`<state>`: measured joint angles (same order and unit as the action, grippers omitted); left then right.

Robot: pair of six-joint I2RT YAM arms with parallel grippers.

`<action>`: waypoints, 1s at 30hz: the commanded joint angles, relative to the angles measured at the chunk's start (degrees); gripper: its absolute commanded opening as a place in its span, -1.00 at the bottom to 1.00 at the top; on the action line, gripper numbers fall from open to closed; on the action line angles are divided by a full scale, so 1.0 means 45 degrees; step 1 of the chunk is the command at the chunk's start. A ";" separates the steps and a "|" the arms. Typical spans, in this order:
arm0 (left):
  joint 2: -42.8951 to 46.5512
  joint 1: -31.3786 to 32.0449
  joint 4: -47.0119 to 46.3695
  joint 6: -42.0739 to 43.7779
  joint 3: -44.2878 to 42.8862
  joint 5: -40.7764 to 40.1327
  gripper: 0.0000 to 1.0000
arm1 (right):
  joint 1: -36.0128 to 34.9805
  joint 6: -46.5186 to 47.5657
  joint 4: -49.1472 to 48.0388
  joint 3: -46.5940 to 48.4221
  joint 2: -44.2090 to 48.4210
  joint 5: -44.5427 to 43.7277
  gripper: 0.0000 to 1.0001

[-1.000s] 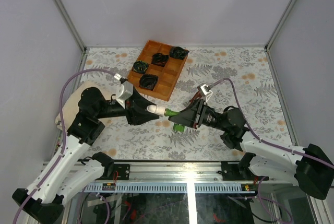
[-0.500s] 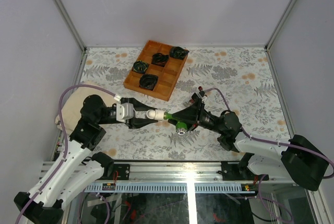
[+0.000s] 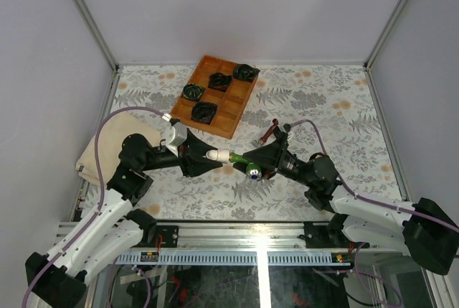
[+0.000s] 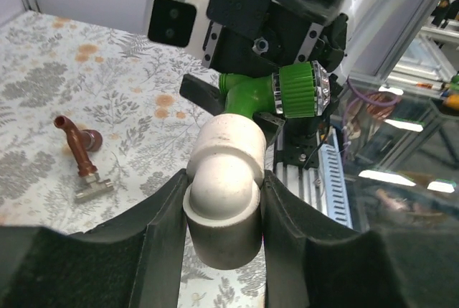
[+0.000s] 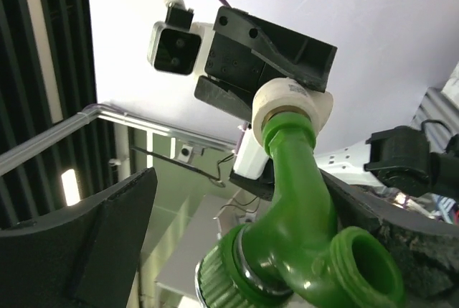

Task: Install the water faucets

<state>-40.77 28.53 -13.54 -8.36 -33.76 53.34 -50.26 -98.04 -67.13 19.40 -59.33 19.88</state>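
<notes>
left wrist: white piece [image 4: 222, 193] clamped, red faucet [image 4: 80, 151]

White links [image 3: 97, 220], black joints [image 3: 135, 157], black jaws; purple cables [image 3: 107, 125] to white wrist cameras [image 4: 172, 19].

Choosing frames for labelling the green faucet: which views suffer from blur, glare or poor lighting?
Top external: evenly lit and sharp, but the green faucet is tiny. Left wrist: the left gripper's fingers are dark and blurred up close, with glare on the faucet's silvery ring. Right wrist: the faucet fills the frame, slightly soft, against a bright wall.
</notes>
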 commanded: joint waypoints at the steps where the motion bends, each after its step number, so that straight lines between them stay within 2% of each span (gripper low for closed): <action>1: -0.0321 0.0008 -0.2784 -0.3231 0.0304 -0.0873 -1.00 | -0.0036 0.2558 0.2801 0.0322 0.1588 -0.0934 0.84; 4: -0.0606 -0.0020 -0.3395 -0.4331 0.0415 -0.0900 -1.00 | -0.0035 0.3928 0.4764 0.0591 0.2456 -0.1381 0.87; 6: -0.0710 -0.0097 -0.3232 -0.4738 0.0343 -0.1082 -1.00 | -0.0040 0.5003 0.5163 0.0663 0.2908 -0.1452 0.88; 12: -0.0692 -0.0300 -0.3232 -0.6008 0.0549 -0.1871 -1.00 | -0.0034 0.7468 0.5462 0.0845 0.3632 -0.0734 0.93; 18: -0.0605 -0.0416 -0.2991 -0.6510 0.0552 -0.2076 -1.00 | -0.0030 1.0438 0.6158 0.1188 0.3942 0.0259 0.95; 21: -0.0634 -0.0508 -0.2535 -0.6703 0.0403 -0.2342 -1.00 | -0.0031 1.2083 0.8121 0.1971 0.3928 0.0929 0.80; 24: -0.0685 -0.0583 -0.2478 -0.6703 0.0313 -0.2116 -1.00 | -0.0024 1.3068 1.0787 0.3094 0.3723 0.0309 0.26; 25: -0.0705 -0.0597 -0.2333 -0.6595 0.0246 -0.1984 -1.00 | -0.0040 1.3138 1.1299 0.3368 0.3669 -0.0006 0.15; 28: -0.0804 -0.0610 -0.1469 -0.5900 -0.0055 -0.1660 -1.00 | -0.0041 1.2975 1.0705 0.3612 0.3636 0.0124 -0.14; 30: -0.0811 -0.0600 -0.1005 -0.5426 -0.0164 -0.1429 -1.00 | -0.0042 1.2711 1.0419 0.3712 0.3694 -0.0259 -0.22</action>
<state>-44.47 26.20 -20.49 -36.38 -31.35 44.86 -50.26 -43.13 -20.73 32.88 -43.13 20.43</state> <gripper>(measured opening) 0.380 0.422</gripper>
